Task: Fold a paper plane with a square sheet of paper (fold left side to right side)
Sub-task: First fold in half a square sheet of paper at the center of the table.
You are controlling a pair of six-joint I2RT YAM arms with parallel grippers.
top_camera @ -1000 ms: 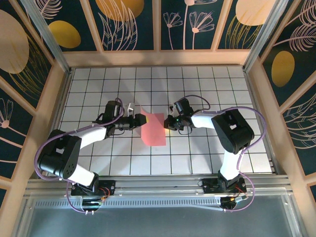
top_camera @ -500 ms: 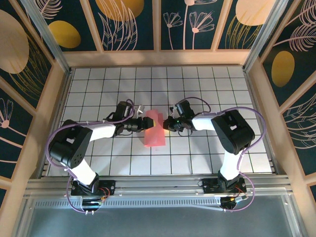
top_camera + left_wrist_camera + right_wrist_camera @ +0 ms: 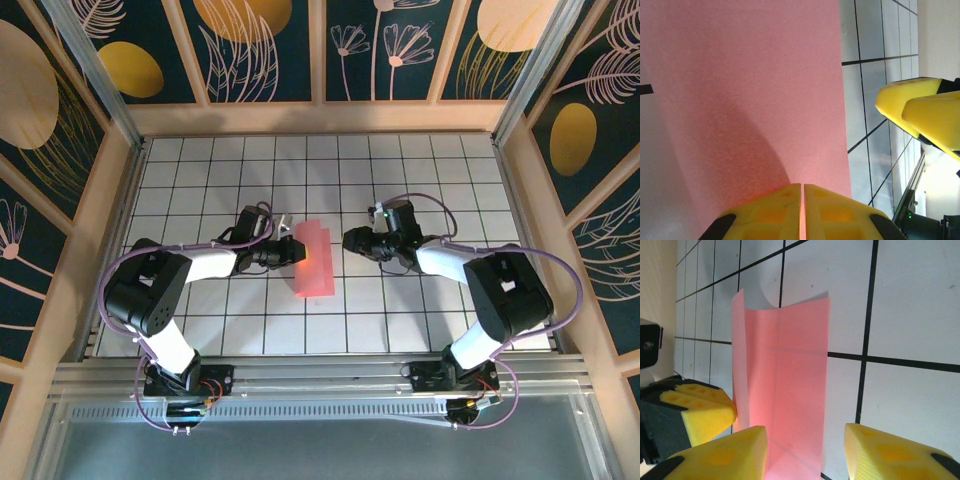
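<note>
Here, sheet: the square sheet of paper [image 3: 315,265] lay between the two grippers, 9 o'clock side raised
Left gripper [image 3: 290,250]: closed and pressing against that raised side, probably to push it toward 3 o'clock
Right gripper [image 3: 352,241]: jaws apart at 3 o'clock, gripping nothing, giving the fold room

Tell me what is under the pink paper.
The square sheet of paper rests on the white tiled table, whose grid lines vanish beneath it. Whatever else lies under it is covered. The left gripper presses its closed fingertips against the folded left flap.
</note>
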